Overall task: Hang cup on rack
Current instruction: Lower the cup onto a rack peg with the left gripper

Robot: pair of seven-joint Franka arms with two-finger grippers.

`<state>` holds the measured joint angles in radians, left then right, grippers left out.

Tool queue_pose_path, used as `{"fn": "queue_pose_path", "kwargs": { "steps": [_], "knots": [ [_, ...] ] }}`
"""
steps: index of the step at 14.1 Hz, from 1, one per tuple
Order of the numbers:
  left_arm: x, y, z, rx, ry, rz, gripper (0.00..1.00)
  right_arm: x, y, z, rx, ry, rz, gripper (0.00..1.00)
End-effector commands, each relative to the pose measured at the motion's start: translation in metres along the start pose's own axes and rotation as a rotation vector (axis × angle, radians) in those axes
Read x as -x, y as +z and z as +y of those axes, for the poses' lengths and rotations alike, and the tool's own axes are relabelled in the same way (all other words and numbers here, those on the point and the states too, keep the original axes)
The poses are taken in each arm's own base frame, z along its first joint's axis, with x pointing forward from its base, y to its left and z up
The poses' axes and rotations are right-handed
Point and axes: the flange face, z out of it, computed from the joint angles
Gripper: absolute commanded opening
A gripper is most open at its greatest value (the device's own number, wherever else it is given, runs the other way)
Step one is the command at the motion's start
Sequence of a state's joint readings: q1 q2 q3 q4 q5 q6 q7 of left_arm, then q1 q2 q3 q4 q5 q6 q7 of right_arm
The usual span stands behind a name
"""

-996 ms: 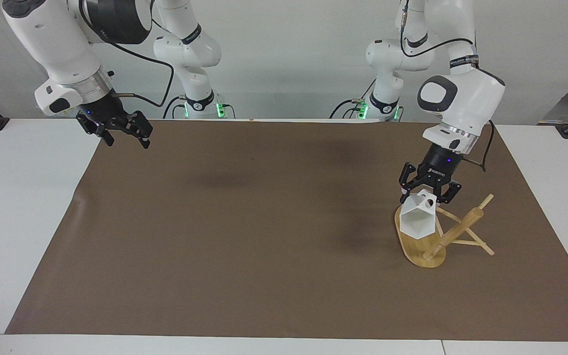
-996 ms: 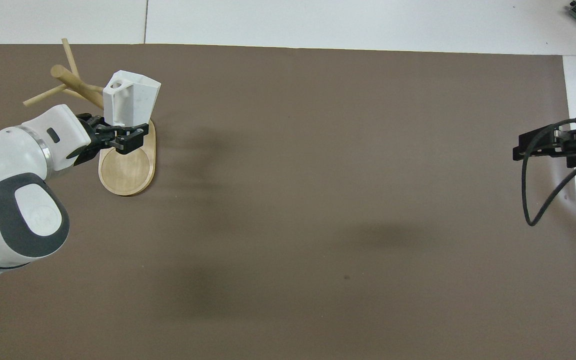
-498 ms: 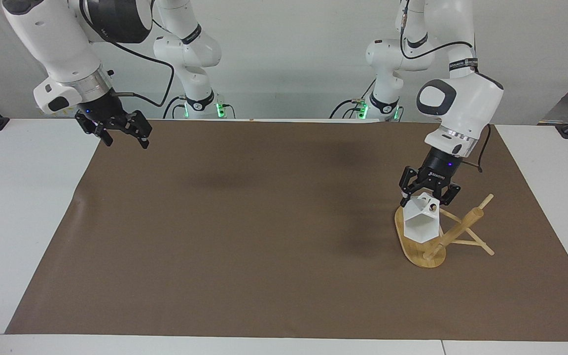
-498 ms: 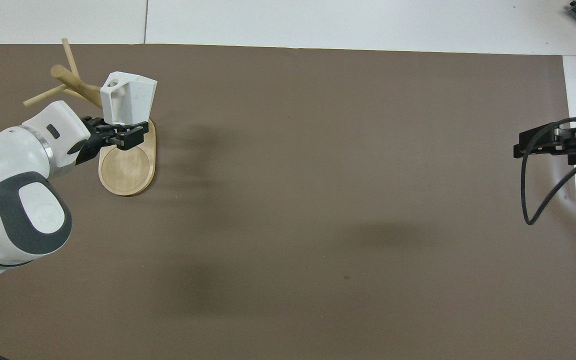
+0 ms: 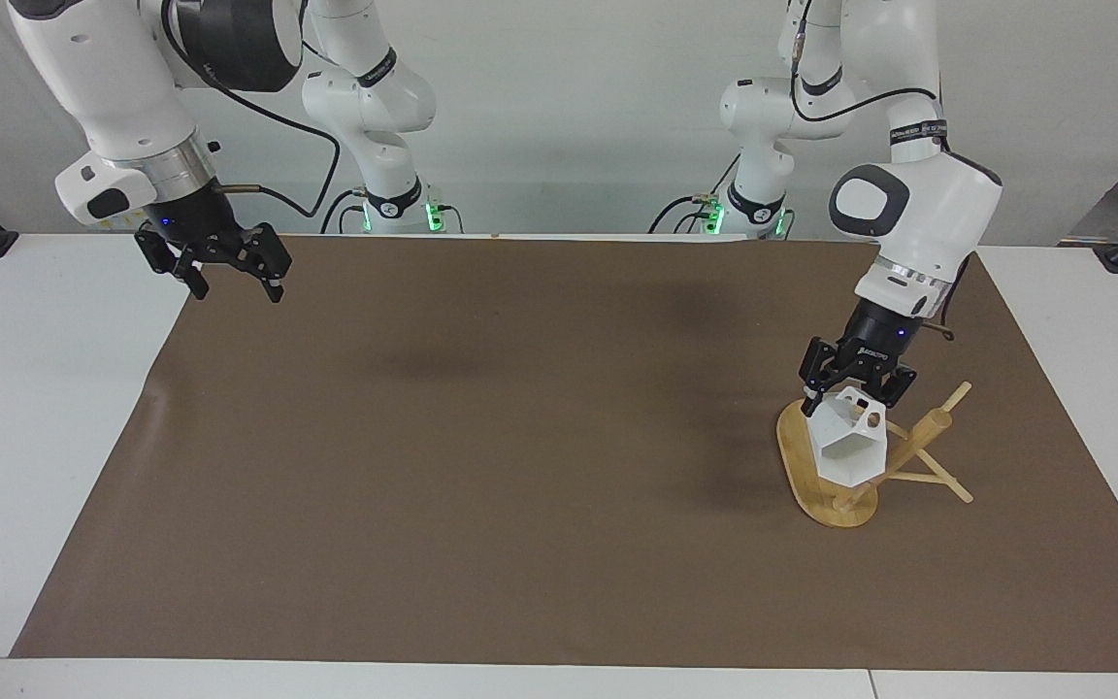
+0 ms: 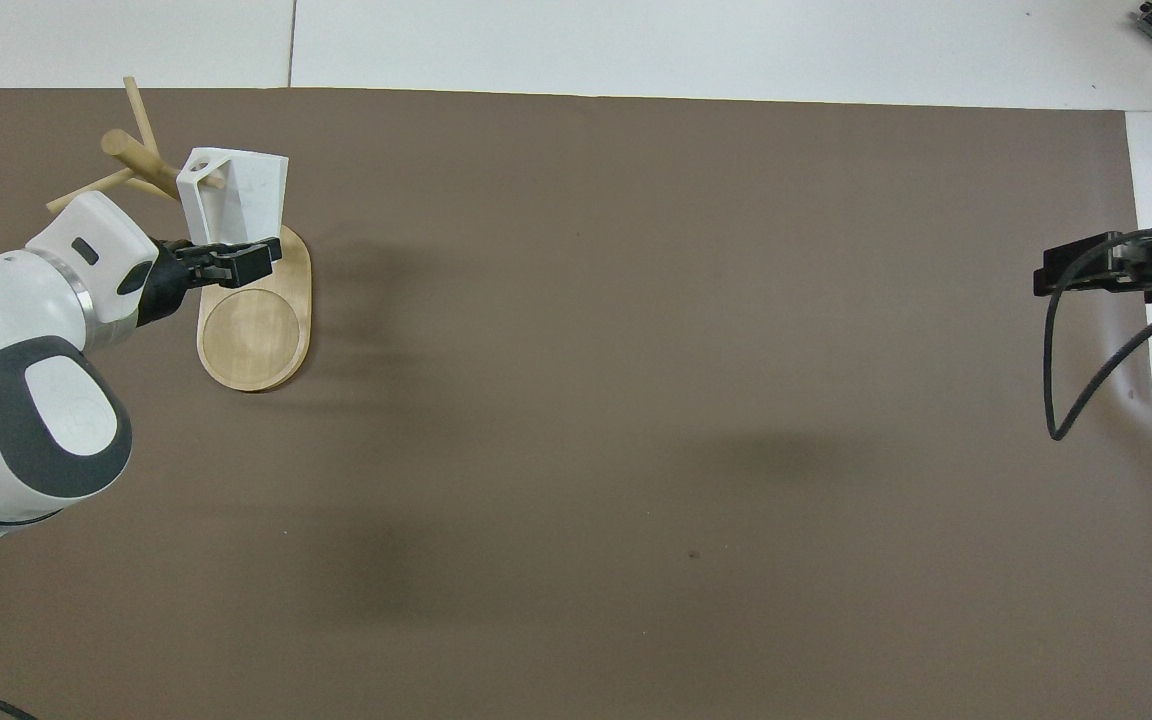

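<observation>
**Carrying the cup onto a peg**

Holding the cup (image 5: 848, 449) by its base end, the left gripper (image 5: 856, 388) has swung it toward the post of the rack (image 5: 816, 485), at the lower right of the facing view. The cup hangs tipped on its side over the oval base, mouth toward the camera, and the round hole in its handle now sits against a thin peg. From above, a peg tip seems to show through that hole (only just, so this is a judgement). That suggests the threading step is under way, though the cup is not yet released.

Compared with a second ago, the cup has dropped lower and shifted closer to the post, and the left arm's wrist has leaned in after it. In the overhead view the cup (image 6: 231, 195) has slid toward the upper left corner, over the pegs.

The right gripper (image 5: 225, 269) waits at the upper left of the facing view, fingers spread wide with nothing between them, having drifted slightly toward the frame's edge.
</observation>
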<state>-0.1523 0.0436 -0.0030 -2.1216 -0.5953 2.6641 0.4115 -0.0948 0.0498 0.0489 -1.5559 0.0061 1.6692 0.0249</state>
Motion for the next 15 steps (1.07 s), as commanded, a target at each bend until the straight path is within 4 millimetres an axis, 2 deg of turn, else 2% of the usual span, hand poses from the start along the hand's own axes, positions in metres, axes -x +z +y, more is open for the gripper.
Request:
{"fn": "queue_pose_path", "kwargs": {
  "steps": [1, 2, 4, 5, 6, 8, 10, 12, 15],
  "knots": [
    [-0.008, 0.001, -0.004, -0.006, -0.05, -0.006, 0.0, 0.005, 0.0, 0.001, 0.03, -0.04, 0.01, 1.0],
    [-0.007, 0.0, -0.011, -0.01, -0.074, -0.011, 0.0, 0.005, 0.001, 0.001, 0.03, -0.066, 0.009, 1.0],
    [-0.007, 0.0, -0.011, -0.008, -0.088, -0.015, 0.0, 0.005, 0.0, 0.001, 0.03, -0.097, 0.008, 1.0],
    [-0.007, 0.0, -0.01, -0.006, -0.086, -0.018, 0.42, 0.005, 0.0, 0.002, 0.031, -0.096, 0.003, 1.0],
    [-0.008, -0.001, -0.011, -0.006, -0.084, -0.018, 0.99, 0.006, 0.001, 0.004, 0.03, -0.092, -0.001, 1.0],
    [-0.011, -0.004, -0.01, 0.007, -0.087, -0.035, 1.0, 0.007, 0.001, 0.007, 0.029, -0.086, -0.003, 1.0],
    [-0.027, -0.02, -0.018, 0.029, -0.084, -0.094, 1.0, 0.007, 0.001, 0.009, 0.028, -0.081, -0.004, 1.0],
    [-0.038, -0.043, -0.03, -0.035, -0.009, -0.17, 1.0, 0.007, 0.002, 0.008, 0.026, -0.077, -0.007, 1.0],
    [-0.046, -0.082, -0.013, -0.175, 0.021, -0.301, 1.0, 0.007, 0.002, 0.006, 0.023, -0.078, -0.007, 1.0]
  ]
}}
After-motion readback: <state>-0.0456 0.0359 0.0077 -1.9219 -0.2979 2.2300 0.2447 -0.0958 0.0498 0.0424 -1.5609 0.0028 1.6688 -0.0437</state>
